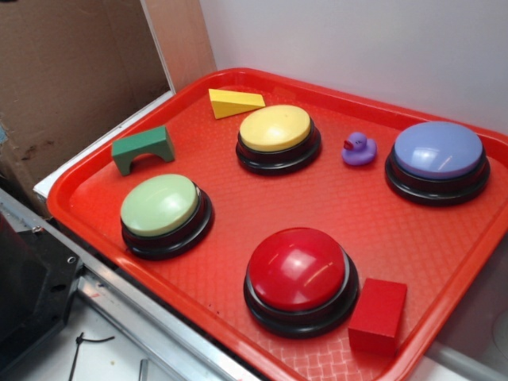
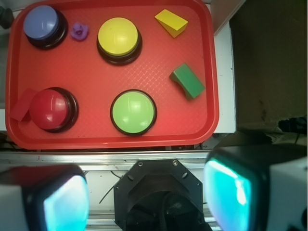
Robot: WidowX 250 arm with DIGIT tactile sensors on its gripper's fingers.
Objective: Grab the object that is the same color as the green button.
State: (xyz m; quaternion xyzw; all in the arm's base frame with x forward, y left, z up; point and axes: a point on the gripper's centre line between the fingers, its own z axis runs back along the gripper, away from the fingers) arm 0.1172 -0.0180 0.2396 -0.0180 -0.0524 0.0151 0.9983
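The claw [image 2: 147,202] shows only in the wrist view, at the bottom of the frame. Its two fingers [image 2: 65,204] sit far apart at lower left and lower right, so it is wide open and holds nothing. It hangs high up, back from the near edge of the red tray [image 2: 159,139].

The thing to grab is the little green block [image 2: 187,81], the same kind of color as the green button [image 2: 134,111], only darker. In the wrist view the block is at the right side of the tray, up and to the right of the green button. In the outside view the green block [image 1: 144,148] stands at the upper left of the tray like a tiny bridge, with a gap under it, just past the green button [image 1: 163,208].

To do this well, I think the claw should go forward and to the right until the block sits between the fingers. Turn the claw so the fingers meet the two long flat sides. Come straight down, then squeeze. Stay away from the tray wall and the yellow wedge [image 2: 172,22].

The tray has a bumpy red floor and a raised rim. It also holds a yellow button [image 2: 118,37], a red button [image 2: 50,109], a purple button [image 2: 42,25], a purple duck [image 1: 359,149] and a red cube [image 1: 379,314]. A white wall is behind the tray, and brown board is at the upper left of the outside view
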